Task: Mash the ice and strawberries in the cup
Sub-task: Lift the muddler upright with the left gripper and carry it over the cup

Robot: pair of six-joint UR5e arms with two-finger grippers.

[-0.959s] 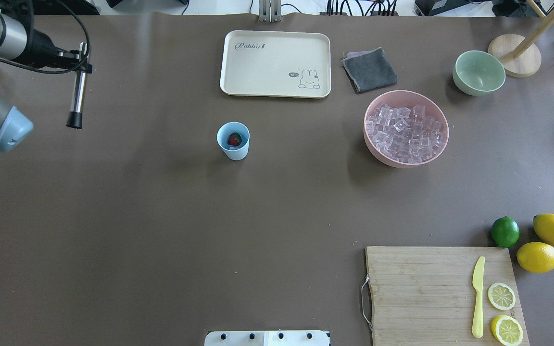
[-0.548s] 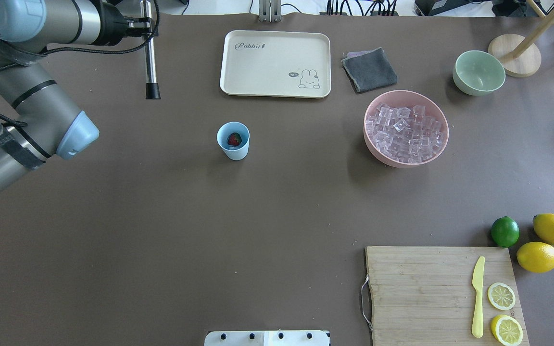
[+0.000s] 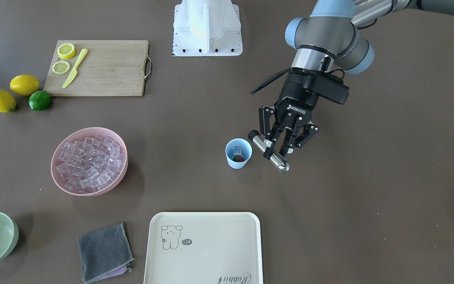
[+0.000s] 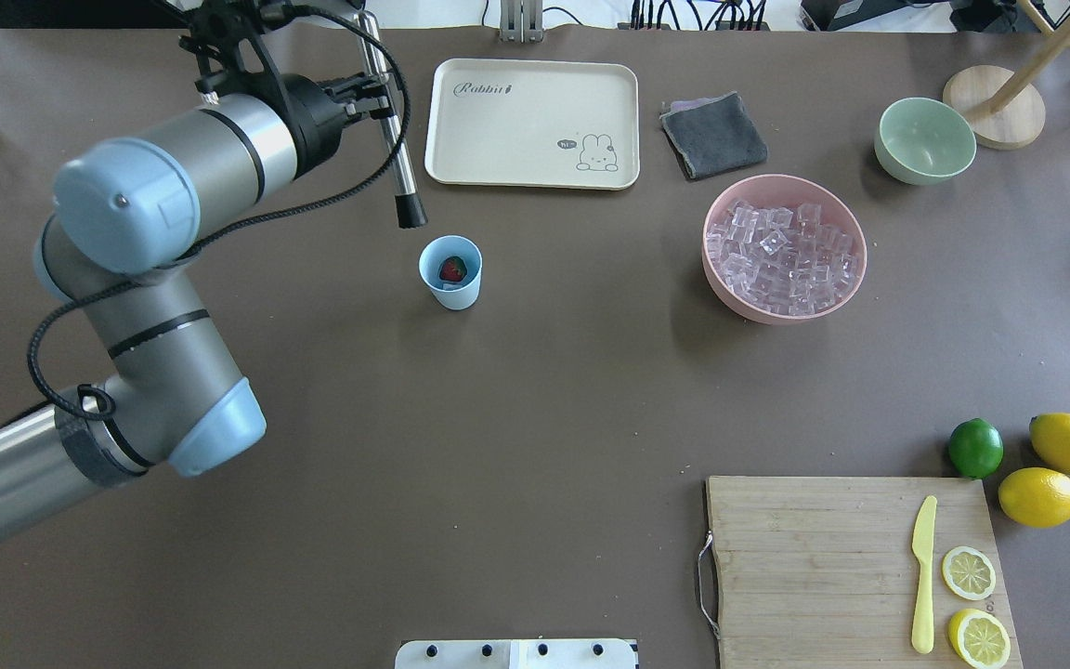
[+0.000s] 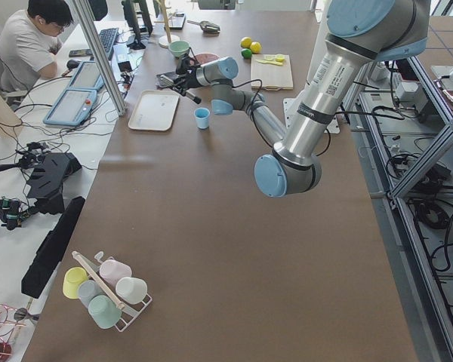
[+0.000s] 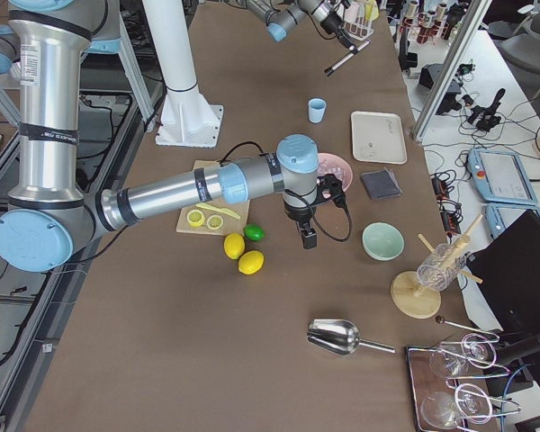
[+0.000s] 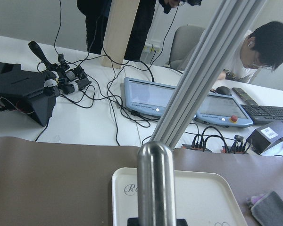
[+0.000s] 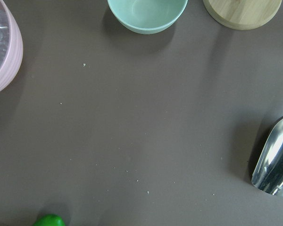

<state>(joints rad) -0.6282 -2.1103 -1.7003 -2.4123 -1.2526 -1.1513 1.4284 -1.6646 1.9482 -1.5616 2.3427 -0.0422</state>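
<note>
The left gripper [image 3: 277,152], marked ROBOTIQ, clamps a steel rod-shaped muddler [image 4: 396,149] with a black tip, just beside the small light blue plastic cup [image 4: 450,271]. The cup holds a red strawberry [image 4: 452,269] and a clear ice cube [image 3: 237,150]. Beyond the cup lies a cream tray [image 4: 516,130] lettered "Rabbit". The right gripper [image 6: 308,236] is well away from the cup, and it is open and empty.

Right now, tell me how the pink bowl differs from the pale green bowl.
The pink bowl is filled with ice cubes; the pale green bowl is empty. The pink bowl is clearly wider than the pale green bowl. The pink bowl sits nearer the robot, while the pale green bowl lies farther away and more to its right. Both are round, handleless and stand upright.
</note>
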